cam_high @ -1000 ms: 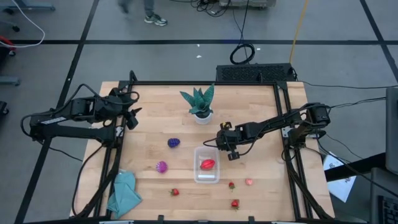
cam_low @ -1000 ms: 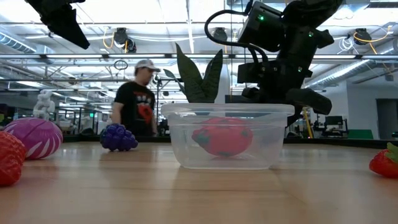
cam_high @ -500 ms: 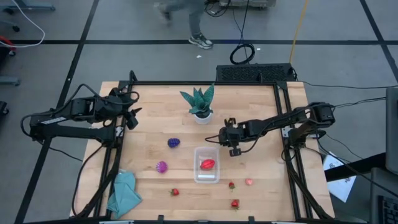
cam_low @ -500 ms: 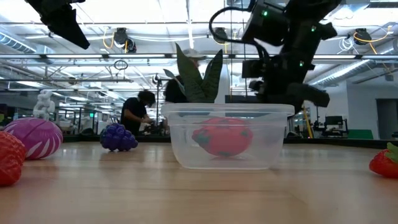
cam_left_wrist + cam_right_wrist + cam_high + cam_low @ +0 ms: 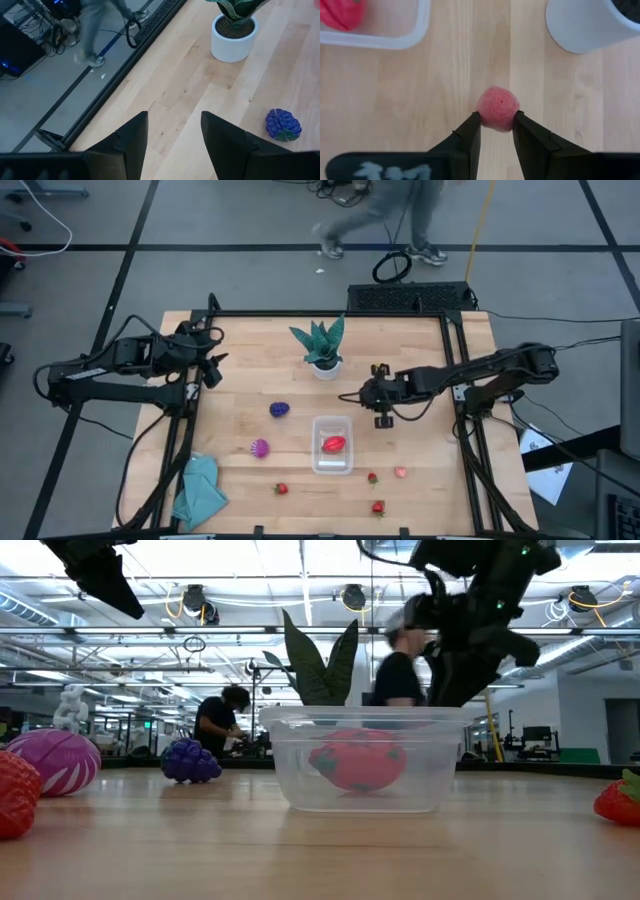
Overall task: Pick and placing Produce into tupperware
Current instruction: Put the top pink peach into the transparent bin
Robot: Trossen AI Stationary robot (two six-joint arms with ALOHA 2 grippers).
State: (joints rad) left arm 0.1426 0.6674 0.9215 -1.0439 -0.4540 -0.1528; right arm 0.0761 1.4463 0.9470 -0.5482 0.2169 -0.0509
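Right claw [image 5: 496,131] now farther from tupperware [image 5: 332,445].

We see tupperware [image 5: 395,30] cut off by right wrist picture edge, red fruit [image 5: 342,12] inside only partly shown. White pot [image 5: 592,25] cropped too. Person [image 5: 385,215] beyond table's far edge blurred in high view. In low view, strawberry [image 5: 15,792] and another strawberry [image 5: 620,800] clipped at picture's sides.
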